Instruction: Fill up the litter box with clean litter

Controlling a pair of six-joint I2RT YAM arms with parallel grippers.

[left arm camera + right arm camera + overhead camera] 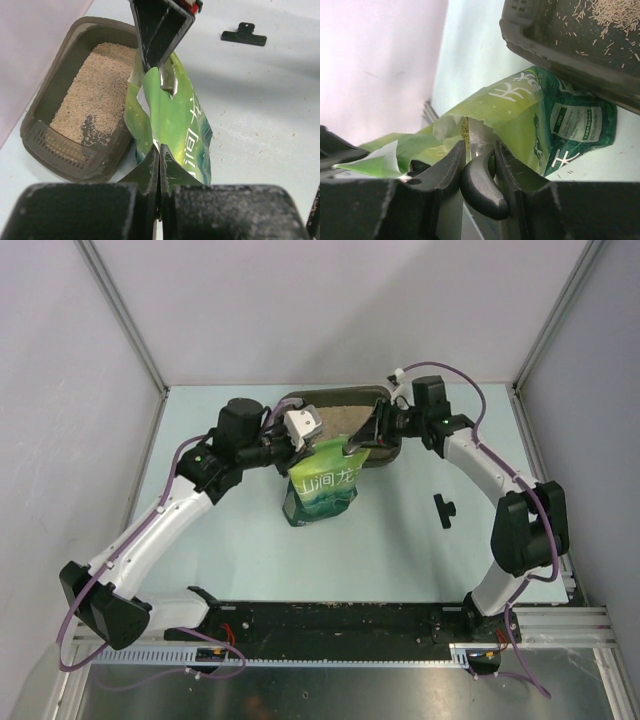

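The dark litter box [385, 398] lies at the back of the table, with beige clean litter [95, 85] spread over its floor. In front of it stands a green bag [322, 485] with its mouth torn open. My left gripper [160, 150] is shut on the bag's top edge, also seen from above [297, 452]. My right gripper [480, 150] is shut on the dark handle of a scoop [482, 187]. The scoop's silver blade [481, 134] reaches into the bag's mouth. The inside of the bag is hidden.
A black clip [444, 508] lies on the table right of the bag, also seen in the left wrist view [245, 35]. Scattered grains dot the table around the bag. Pale walls close in the table on the left, back and right.
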